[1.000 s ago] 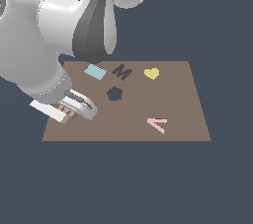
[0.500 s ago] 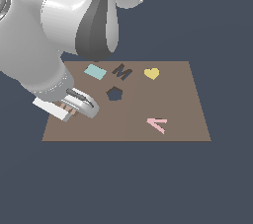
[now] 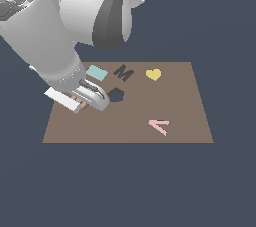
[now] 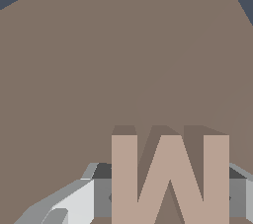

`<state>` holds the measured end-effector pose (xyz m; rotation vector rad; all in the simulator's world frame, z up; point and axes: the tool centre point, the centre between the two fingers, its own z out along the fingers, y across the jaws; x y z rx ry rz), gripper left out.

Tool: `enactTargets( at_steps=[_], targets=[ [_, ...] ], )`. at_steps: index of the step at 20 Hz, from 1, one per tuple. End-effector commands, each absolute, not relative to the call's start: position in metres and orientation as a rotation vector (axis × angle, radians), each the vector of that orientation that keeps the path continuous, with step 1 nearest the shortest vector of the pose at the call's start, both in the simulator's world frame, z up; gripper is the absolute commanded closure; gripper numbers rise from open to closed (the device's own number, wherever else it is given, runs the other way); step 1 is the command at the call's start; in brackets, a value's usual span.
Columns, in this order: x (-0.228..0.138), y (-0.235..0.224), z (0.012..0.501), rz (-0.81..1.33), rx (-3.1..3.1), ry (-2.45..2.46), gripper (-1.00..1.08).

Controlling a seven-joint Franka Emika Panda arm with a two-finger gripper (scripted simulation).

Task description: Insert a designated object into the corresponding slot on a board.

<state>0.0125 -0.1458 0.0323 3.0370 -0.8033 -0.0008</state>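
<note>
Wrist view shows the gripper (image 4: 170, 196) closed on the letter-M block (image 4: 169, 176), a grey finger (image 4: 101, 196) pressed against one outer leg of the letter and another against the opposite leg. The block's pale tan face is turned toward the camera, and its darker brown sides show along the upper edge. Seen from here the letter reads upside down, like a W, with its two outer legs running straight away from the fingers and the span across the legs lying along the line from one finger to the other. Beyond it there is only bare brown board (image 4: 99, 70), with dark background past two far corners; whether the block touches the board or is lifted clear of it cannot be told.

In the exterior view the gripper (image 3: 90, 98) sits low over the board (image 3: 130, 131), near the edge at the exterior view's left and about midway along that edge. The arm's bulk hides most of the block; only a sliver of tan shows between the fingers.

Just beside the gripper, toward the board's middle, is the dark blue pentagon hole (image 3: 116, 95). Farther toward the far edge lies the dark M-shaped slot (image 3: 123, 73), empty, its long axis running slantwise to the board's edges. A pale teal rectangle (image 3: 96, 73) lies beside it toward the far corner on that same side, and a yellow heart (image 3: 153, 74) on its other side. A pink arrow-like piece (image 3: 159, 126) lies well apart, nearer the near edge.
</note>
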Motion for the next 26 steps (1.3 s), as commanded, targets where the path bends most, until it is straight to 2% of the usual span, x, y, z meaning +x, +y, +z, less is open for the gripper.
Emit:
enactTargets(
  at_steps=[1,15,26],
  targets=[
    [0.002,-0.136,0.033,0.0,3.031,-0.826,1.08],
    [-0.073,-0.056,0.038,-0.001,2.978,-0.998,1.08],
    [-0.099,-0.017,0.04,-0.002,2.953,-1.071,1.08]
  ],
)
